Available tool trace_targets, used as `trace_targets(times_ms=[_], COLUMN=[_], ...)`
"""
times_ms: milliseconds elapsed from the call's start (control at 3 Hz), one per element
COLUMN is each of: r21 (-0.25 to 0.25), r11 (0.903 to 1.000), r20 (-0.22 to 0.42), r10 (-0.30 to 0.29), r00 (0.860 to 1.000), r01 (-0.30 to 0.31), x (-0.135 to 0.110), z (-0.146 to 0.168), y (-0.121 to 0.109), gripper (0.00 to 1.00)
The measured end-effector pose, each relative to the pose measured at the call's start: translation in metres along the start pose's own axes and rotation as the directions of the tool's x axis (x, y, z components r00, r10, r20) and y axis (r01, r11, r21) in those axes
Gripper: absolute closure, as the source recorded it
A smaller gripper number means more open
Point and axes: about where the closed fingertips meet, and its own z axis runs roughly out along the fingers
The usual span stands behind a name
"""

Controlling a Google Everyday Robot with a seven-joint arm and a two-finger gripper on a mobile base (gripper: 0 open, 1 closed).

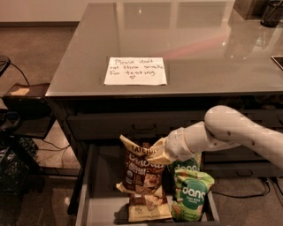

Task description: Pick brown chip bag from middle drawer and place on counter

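The brown chip bag hangs upright above the open middle drawer, its tan top band pinched from the right. My gripper is shut on the bag's top edge, with the white arm reaching in from the right. A second brown bag lies flat on the drawer floor below it. The grey counter lies behind and above, bearing a white handwritten note.
Green "dang" bags stand in the drawer's right side under my arm. A shut upper drawer with a black handle sits just above. Black crates and cables crowd the floor at left. Dark objects stand at the counter's far right.
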Motion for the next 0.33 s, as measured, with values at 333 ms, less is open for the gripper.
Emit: trace_targets(times_ms=[333], r21=[0.016], r11=[0.9993], r20=[-0.012], r10=[-0.032], r00=[0.999], r01=[0.032], x=[-0.039], z=[-0.0326], y=[0.008], gripper=[1.0])
